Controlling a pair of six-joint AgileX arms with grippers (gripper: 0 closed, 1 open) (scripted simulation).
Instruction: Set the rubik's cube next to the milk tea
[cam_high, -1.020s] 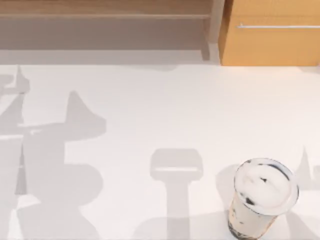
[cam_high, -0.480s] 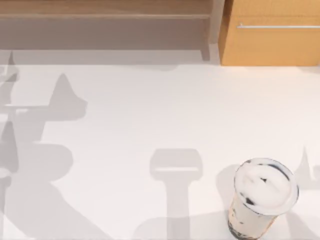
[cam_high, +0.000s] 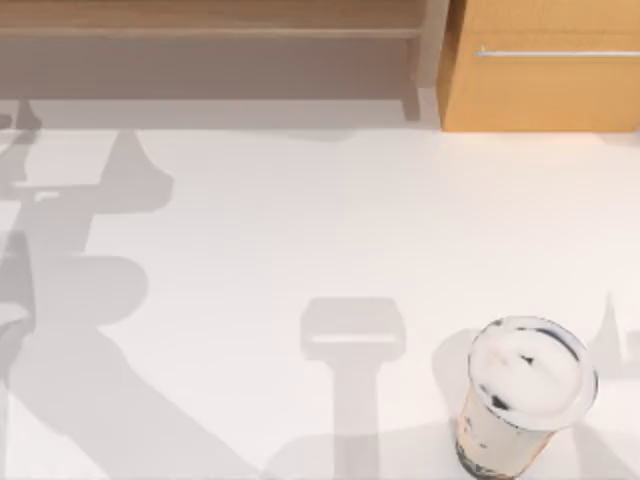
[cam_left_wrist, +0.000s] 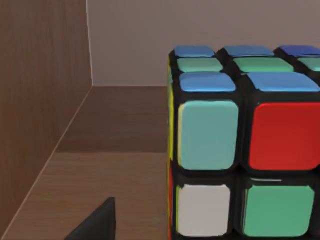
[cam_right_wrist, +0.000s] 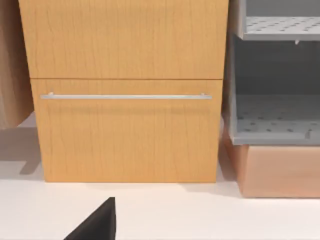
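**Cube on a wooden shelf, cup at the near right**

The rubik's cube (cam_left_wrist: 245, 150) sits on a wooden shelf (cam_left_wrist: 100, 190), close in front of the left wrist camera, a side wall beside it. Of the left gripper (cam_left_wrist: 95, 225) one dark fingertip shows, off to the cube's side; spread or pressed together, I cannot tell. The milk tea (cam_high: 525, 395) stands at the table's (cam_high: 300, 230) near right edge. The left arm is clearly the nearer (the right gripper (cam_right_wrist: 95, 225) faces a drawer front (cam_right_wrist: 125, 130), state unclear).
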